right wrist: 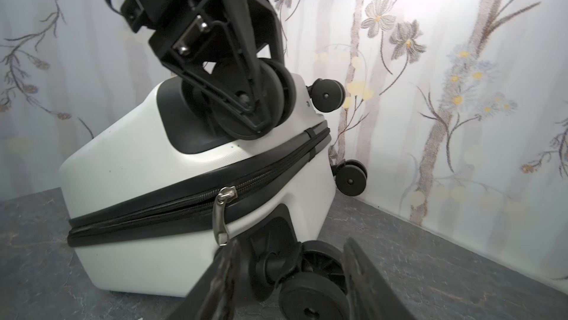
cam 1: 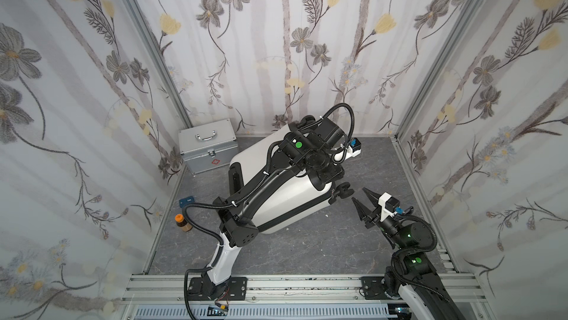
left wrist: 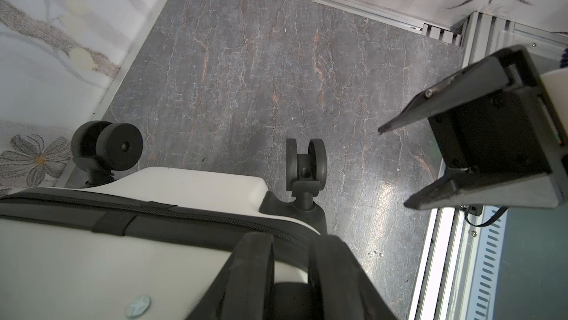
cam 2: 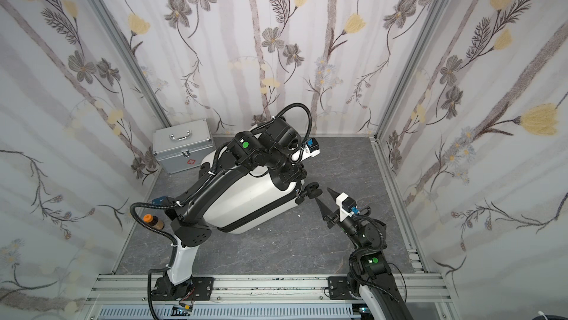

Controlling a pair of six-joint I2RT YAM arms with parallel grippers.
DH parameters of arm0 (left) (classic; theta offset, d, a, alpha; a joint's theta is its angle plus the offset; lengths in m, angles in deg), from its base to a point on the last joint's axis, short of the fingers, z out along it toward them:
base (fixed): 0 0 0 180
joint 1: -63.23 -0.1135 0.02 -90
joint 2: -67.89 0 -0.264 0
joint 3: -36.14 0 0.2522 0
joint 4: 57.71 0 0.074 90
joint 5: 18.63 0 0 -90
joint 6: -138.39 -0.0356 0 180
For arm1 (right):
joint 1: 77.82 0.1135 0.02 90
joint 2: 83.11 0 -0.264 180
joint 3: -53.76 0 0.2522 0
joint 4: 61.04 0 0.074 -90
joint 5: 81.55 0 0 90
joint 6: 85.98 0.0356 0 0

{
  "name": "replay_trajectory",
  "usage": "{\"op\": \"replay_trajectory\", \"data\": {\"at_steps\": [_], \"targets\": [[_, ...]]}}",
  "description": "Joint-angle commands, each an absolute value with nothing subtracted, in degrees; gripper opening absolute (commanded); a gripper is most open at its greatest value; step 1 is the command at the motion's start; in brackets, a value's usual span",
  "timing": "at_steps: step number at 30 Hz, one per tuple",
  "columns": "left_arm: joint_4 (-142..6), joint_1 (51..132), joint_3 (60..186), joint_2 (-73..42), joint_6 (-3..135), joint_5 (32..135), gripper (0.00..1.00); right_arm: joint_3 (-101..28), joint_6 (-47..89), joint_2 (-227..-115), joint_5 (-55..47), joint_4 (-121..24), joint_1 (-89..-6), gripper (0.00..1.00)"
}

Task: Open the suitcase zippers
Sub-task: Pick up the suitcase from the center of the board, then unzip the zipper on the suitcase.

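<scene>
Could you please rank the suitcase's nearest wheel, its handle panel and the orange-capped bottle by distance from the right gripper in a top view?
1. Wheel, just off the right gripper.
2. Handle panel, at the suitcase's far end.
3. Bottle, by the left wall.

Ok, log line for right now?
left gripper: shut on wheel of suitcase | right gripper: open, facing zipper pull, nothing held | zipper: pull hangs free
</scene>
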State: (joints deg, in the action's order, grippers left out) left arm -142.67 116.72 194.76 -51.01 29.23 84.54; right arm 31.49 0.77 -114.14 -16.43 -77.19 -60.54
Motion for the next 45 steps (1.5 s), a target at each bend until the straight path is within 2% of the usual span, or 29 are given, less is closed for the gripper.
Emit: {"op": "replay_trajectory", "data": {"at_steps": [1, 7, 13, 21, 29, 32, 35, 36, 41, 45], "targets": [[-137.1, 116.6, 195.3, -50.5, 30.7, 86.4, 0.05, 30.6, -11.0, -117.1, -8.9, -79.2, -54.6, 0.52], [-137.0, 116.5, 195.3, -50.7, 30.7, 86.6, 0.07, 29.5, -13.4, -124.2, 0.6, -83.8, -43.8, 0.5], [-136.9, 116.4, 195.4, -51.1, 31.1, 87.3, 0.07, 28.6, -13.3, -131.0, 9.8, -88.2, -37.4, 0.49], [-137.1, 116.4, 195.4, -51.3, 31.6, 88.8, 0.08, 26.4, -13.6, -136.6, 12.9, -90.6, -34.7, 0.4], [-137.6, 116.5, 195.4, -51.4, 32.0, 89.4, 0.08, 25.8, -12.9, -137.8, 17.7, -89.2, -33.9, 0.22], [-137.7, 116.4, 195.4, -51.5, 32.2, 90.1, 0.08, 24.4, -11.9, -138.9, 20.5, -87.0, -33.9, 0.21], [-137.8, 116.5, 195.4, -51.4, 32.4, 90.3, 0.09, 22.5, -10.6, -140.6, 21.5, -84.3, -33.9, 0.28], [-137.9, 116.5, 195.4, -51.3, 32.5, 90.4, 0.09, 22.1, -10.3, -141.2, 21.9, -83.9, -33.9, 0.27], [-138.6, 116.5, 195.4, -51.1, 32.2, 90.8, 0.09, 21.9, -9.7, -141.8, 25.7, -84.2, -33.9, 0.06], [-140.4, 116.5, 195.3, -51.0, 31.0, 90.9, 0.09, 21.5, -10.9, -140.1, 24.5, -82.5, -35.3, 0.0]]}}
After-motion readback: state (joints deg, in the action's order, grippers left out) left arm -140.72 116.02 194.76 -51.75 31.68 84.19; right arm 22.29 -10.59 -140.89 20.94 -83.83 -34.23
